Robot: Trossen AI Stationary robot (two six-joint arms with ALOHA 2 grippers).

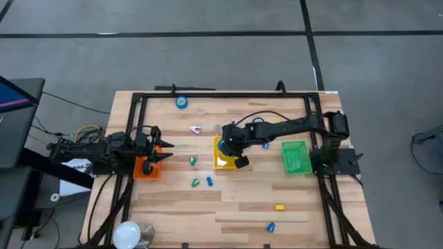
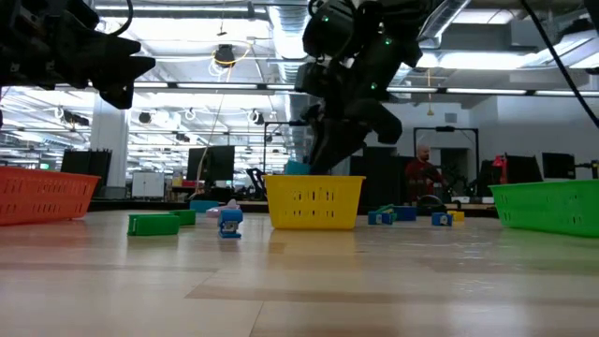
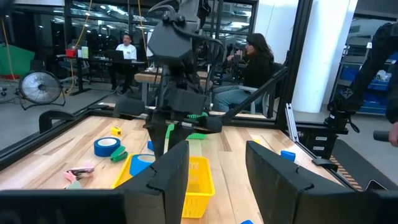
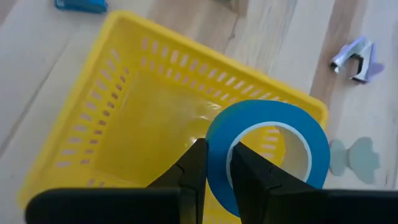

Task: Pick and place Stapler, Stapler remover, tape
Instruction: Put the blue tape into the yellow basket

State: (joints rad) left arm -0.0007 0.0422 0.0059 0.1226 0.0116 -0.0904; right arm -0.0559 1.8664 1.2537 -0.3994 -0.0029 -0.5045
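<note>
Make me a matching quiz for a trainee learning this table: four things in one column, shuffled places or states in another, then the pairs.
Things:
1. yellow basket
2. green basket
3. orange basket
4. roll of blue tape

Places or states:
A. under the left gripper
B. near the right arm's base
C. pinched by the right gripper
D. at the table's middle

Pairs: 1-D, 2-B, 3-A, 4-C

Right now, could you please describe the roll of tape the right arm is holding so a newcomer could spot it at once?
Find the yellow basket at the middle of the table. Directly above it, the right gripper pinches a blue tape roll by its wall. The other blue rolls lie flat on the table; this one is held in the air, upright between dark fingers.
</note>
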